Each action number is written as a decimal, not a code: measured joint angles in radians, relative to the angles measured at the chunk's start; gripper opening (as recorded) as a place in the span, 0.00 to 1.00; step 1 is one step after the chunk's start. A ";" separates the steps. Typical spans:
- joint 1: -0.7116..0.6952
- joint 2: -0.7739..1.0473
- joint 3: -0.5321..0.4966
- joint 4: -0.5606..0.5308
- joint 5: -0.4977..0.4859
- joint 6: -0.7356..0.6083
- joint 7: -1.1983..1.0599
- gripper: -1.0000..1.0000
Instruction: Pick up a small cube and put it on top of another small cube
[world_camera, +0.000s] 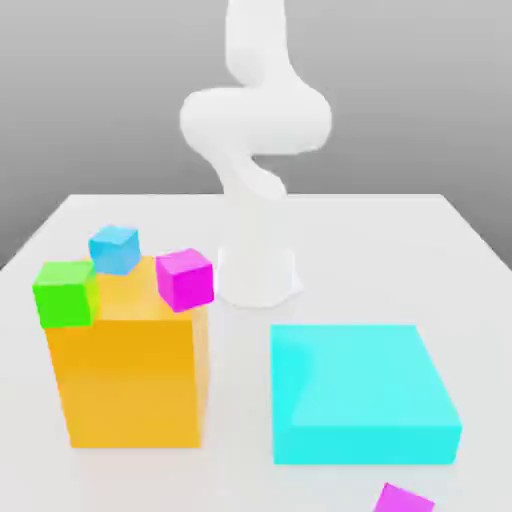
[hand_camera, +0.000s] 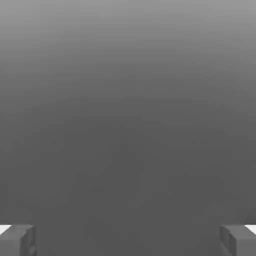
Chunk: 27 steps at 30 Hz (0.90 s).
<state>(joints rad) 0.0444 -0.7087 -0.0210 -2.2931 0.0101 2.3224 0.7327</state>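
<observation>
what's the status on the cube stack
Gripper open, holding nothing. Violet-magenta cube on orange block, beside blue cube and green cube. Other magenta cube on table, untouched.

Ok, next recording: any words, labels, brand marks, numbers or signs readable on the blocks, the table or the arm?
None. The orange block, cyan slab, green cube, blue cube, magenta cube on the orange block, second magenta cube, white table and white arm all have plain, unmarked faces.
</observation>
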 joint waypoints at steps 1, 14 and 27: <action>0.018 0.039 -0.008 0.003 0.006 0.010 -0.030 0.50; 0.178 0.515 -0.056 0.039 0.093 0.126 -0.404 0.50; 0.243 0.978 -0.007 0.072 0.058 0.248 -0.692 0.50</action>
<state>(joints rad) 0.2878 0.2697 -0.0280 -2.2212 0.0685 2.5701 0.0409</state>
